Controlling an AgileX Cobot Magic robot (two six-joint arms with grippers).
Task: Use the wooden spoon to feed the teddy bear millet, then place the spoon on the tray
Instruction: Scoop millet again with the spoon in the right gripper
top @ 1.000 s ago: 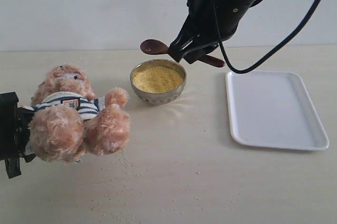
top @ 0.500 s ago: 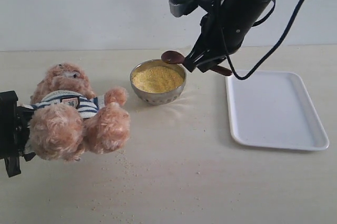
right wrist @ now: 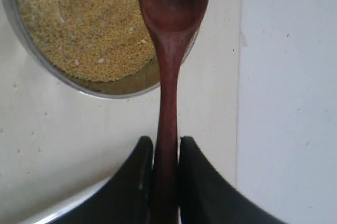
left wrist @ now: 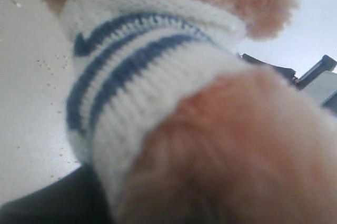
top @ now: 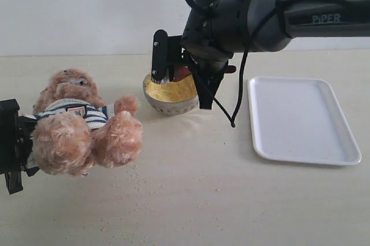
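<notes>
Your right tool (right wrist: 165,146) has both fingers closed on the thin handle of the spoon (right wrist: 174,8). The spoon runs straight out from the tool, hollow side up, with only a few grains in it. Its head hangs over the rim of the bowl (right wrist: 105,91) on the wall side. So the millet (right wrist: 79,23) lies off to one side of the head, away from the wall, not ahead along the handle. To load the spoon, I judge you must carry the head sideways over the heap and dip, rather than push forward.

The bear (top: 81,130) sits at the left of the bench (top: 202,199), well apart from the bowl, with its back against your left tool (top: 10,142). That tool's jaws are gripping the bear. The tray (top: 300,118) lies to the right of the bowl, on your right arm's side.
</notes>
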